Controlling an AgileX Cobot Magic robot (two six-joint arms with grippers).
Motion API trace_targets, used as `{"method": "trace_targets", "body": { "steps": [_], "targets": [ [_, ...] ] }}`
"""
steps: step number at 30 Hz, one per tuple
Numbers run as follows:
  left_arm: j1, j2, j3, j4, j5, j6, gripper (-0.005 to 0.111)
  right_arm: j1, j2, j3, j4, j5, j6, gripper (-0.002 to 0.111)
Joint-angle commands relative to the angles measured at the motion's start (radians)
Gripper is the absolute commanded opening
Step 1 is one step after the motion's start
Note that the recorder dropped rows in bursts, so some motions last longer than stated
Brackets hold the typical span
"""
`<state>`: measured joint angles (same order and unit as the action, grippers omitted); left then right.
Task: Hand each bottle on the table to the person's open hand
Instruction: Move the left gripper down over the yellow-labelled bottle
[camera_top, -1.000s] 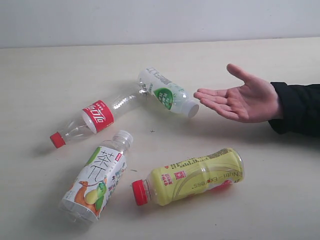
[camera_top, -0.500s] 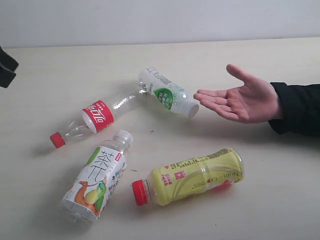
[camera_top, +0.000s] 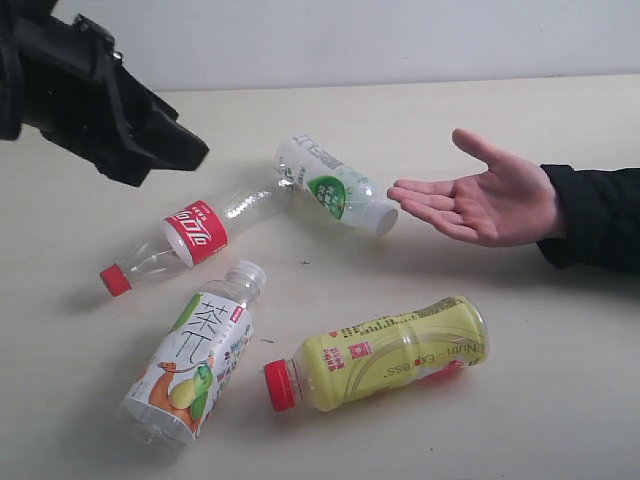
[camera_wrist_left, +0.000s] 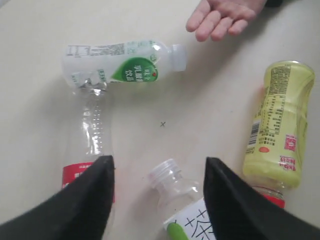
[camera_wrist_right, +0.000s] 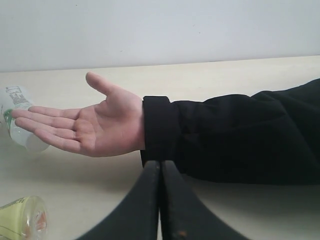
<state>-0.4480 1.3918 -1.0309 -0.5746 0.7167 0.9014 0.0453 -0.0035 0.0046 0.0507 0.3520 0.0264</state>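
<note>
Four bottles lie on their sides on the table (camera_top: 560, 380). The clear bottle with a red label (camera_top: 195, 232) touches the base of the white-green bottle (camera_top: 335, 187), whose white cap points at the person's open hand (camera_top: 480, 200). In front lie the tea-label bottle (camera_top: 195, 355) and the yellow-green bottle (camera_top: 385, 352). My left gripper (camera_top: 182, 150) hovers at the upper left, above the red-label bottle. It stands open (camera_wrist_left: 160, 161), empty, with the tea-label bottle's neck (camera_wrist_left: 172, 182) below the gap. My right gripper (camera_wrist_right: 160, 164) is shut on nothing, held well above the table, outside the exterior view.
The person's black sleeve (camera_wrist_right: 235, 135) lies along the table on the right, with the palm (camera_wrist_right: 85, 125) facing up. A pale wall (camera_top: 400, 40) closes off the table's far edge. The white-green bottle (camera_wrist_right: 12, 100) and yellow-green bottle (camera_wrist_right: 22, 220) show at the right wrist view's edge.
My left arm has come in from the upper left edge and now reaches well over the table toward the bottles. The bottles and the hand have not moved.
</note>
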Motion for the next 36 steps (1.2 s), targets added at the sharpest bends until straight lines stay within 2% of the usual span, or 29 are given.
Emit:
{"method": "trace_targets", "body": {
  "steps": [1,3,5,12,16,26,36],
  "targets": [
    [-0.081,0.066,-0.003,0.007,-0.071,0.002,0.058,0.001,0.003,-0.005,-0.001,-0.007,0.003,0.000],
    [-0.121,0.102,-0.003,0.050,-0.079,0.002,0.060,0.001,0.003,-0.005,0.001,-0.007,0.004,0.000],
    [-0.158,0.136,-0.003,0.082,-0.091,-0.052,0.066,0.001,0.003,-0.005,0.001,-0.007,0.004,0.000],
    [-0.226,0.199,-0.003,0.129,-0.125,-0.071,0.071,0.001,0.003,-0.005,0.001,-0.007,0.002,0.000],
    [-0.273,0.236,-0.003,0.172,-0.127,-0.073,0.079,0.001,0.003,-0.005,0.001,-0.007,0.002,0.000],
    [-0.377,0.262,-0.003,0.251,-0.218,-0.070,0.081,0.001,0.003,-0.005,-0.001,-0.007,0.002,0.000],
    [-0.419,0.325,-0.003,0.235,-0.252,-0.104,0.085,0.001,0.003,-0.005,0.001,-0.007,0.002,0.000]
  ]
}}
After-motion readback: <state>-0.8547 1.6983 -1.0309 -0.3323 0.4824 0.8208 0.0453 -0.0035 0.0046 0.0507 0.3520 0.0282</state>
